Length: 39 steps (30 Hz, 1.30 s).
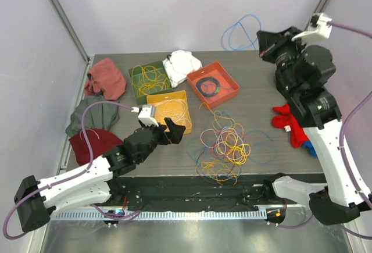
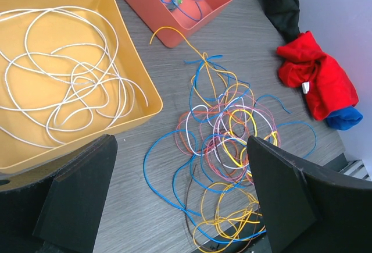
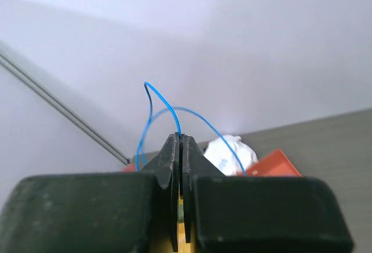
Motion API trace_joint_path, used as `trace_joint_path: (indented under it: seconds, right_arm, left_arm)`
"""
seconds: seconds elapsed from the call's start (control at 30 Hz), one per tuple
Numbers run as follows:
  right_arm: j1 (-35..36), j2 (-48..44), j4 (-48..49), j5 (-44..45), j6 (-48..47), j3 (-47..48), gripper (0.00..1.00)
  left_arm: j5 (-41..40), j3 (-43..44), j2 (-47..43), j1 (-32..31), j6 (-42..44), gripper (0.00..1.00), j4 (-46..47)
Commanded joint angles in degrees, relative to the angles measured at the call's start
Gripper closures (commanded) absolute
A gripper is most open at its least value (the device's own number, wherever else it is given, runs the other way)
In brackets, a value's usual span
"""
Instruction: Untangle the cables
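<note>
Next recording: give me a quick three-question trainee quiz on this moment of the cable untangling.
1. True or false: the right gripper is shut on a blue cable.
2. Which colour is the loose cable in the yellow tray? A white, B pink, C orange.
3. Fill in: the left gripper stands ____ above the table.

Key: 1 true; 2 A; 3 open.

yellow tray [image 2: 135, 72] cut off at left edge, blue cable [image 3: 172, 112] ends hidden behind right hand [image 3: 179, 141]
</note>
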Motion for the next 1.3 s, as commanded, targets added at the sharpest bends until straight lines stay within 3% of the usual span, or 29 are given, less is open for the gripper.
trace_joint_path:
  seconds: [0.0, 0.17, 0.37, 0.63, 0.77, 1.0, 1.27]
  right_arm:
    - [0.23, 6.07, -4.03, -3.14, -1.25, 9.95, 0.99]
    - [0.24, 11.43, -4.12, -4.28, 0.41, 13.57, 0.99]
    - [0.15, 14.51, -0.71, -3.85, 0.77, 8.58, 0.99]
    - [0.23, 20.21, 7.12, -2.35, 0.33, -3.37, 0.99]
    - [0.15, 25.22, 10.11, -2.27, 0.25, -4.53, 0.99]
    - [0.23, 33.84, 11.61, -1.48, -0.46, -3.39, 0.99]
    - [0.23, 40.35, 12.93, -0.77, -0.81, -4.62, 0.99]
  left_arm:
    - [-1.97, 1.97, -1.14, -0.11, 2.22, 0.00, 2.50]
    - [-2.06, 1.36, -2.54, -0.02, 1.70, 0.00, 2.06]
    - [-3.28, -0.23, -6.93, -0.11, 1.17, 0.00, -1.28]
    - [-18.03, 2.58, -14.84, -0.11, 0.38, 0.00, -15.51]
    - [-22.34, 5.48, -16.34, -0.02, -0.32, 0.00, -22.45]
    - [-29.47, 9.17, -18.45, -0.02, -1.11, 0.00, -28.61]
    - [-31.41, 9.88, -18.81, -0.02, 0.64, 0.00, -29.15]
